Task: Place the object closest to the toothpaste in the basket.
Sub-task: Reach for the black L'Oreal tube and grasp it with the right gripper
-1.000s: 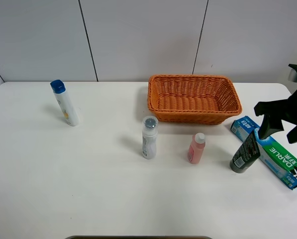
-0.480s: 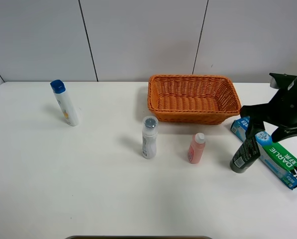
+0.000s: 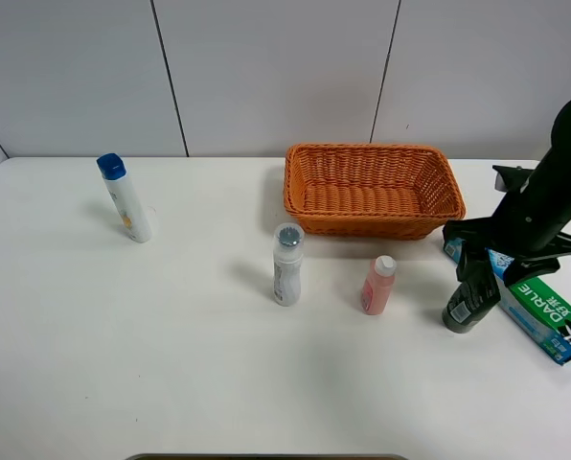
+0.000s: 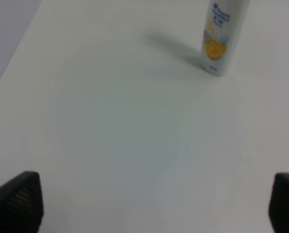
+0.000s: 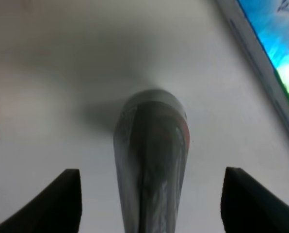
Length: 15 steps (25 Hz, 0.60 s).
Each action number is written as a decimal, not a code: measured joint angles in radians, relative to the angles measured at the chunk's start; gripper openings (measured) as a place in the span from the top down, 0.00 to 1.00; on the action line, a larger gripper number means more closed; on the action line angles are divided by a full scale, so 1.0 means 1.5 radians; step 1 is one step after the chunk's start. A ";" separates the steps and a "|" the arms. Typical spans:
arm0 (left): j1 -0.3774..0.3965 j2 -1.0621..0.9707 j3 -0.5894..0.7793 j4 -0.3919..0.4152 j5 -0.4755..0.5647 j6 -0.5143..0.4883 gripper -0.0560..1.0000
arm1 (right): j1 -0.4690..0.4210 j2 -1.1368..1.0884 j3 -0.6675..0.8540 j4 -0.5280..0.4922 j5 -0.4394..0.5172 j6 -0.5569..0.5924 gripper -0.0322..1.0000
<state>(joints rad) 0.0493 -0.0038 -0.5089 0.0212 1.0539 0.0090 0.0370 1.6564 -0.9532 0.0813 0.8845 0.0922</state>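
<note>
The toothpaste box (image 3: 539,307), green and blue, lies at the right edge of the table and shows in the right wrist view (image 5: 275,48). A dark tube (image 3: 466,302) stands beside it, closest to it. My right gripper (image 3: 496,254) is open and hangs over the tube's top, one finger on each side; in the right wrist view the tube (image 5: 152,145) stands between the spread fingers of the gripper (image 5: 152,199) without touching them. The orange wicker basket (image 3: 362,225) stands behind, to the left. My left gripper (image 4: 149,204) is open and empty over bare table.
A pink bottle (image 3: 376,286) and a white bottle with a grey cap (image 3: 286,265) stand in front of the basket. A white bottle with a blue cap (image 3: 125,199) stands at the far left and shows in the left wrist view (image 4: 222,34).
My right gripper has moved left and down from above the toothpaste box to the dark tube's top. Nothing on the table has moved.
</note>
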 joint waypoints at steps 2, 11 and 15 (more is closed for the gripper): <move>0.000 0.000 0.000 0.000 0.000 0.000 0.06 | 0.000 0.010 0.000 0.000 0.000 0.000 0.35; 0.000 0.000 0.000 0.000 0.000 0.000 0.06 | 0.000 0.045 0.000 0.000 -0.020 -0.001 0.35; 0.000 0.000 0.000 0.000 0.000 0.000 0.06 | 0.000 0.052 0.000 0.004 -0.034 -0.006 0.35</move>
<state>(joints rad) 0.0493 -0.0038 -0.5089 0.0212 1.0539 0.0090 0.0370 1.7351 -0.9532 0.0869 0.8329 0.0837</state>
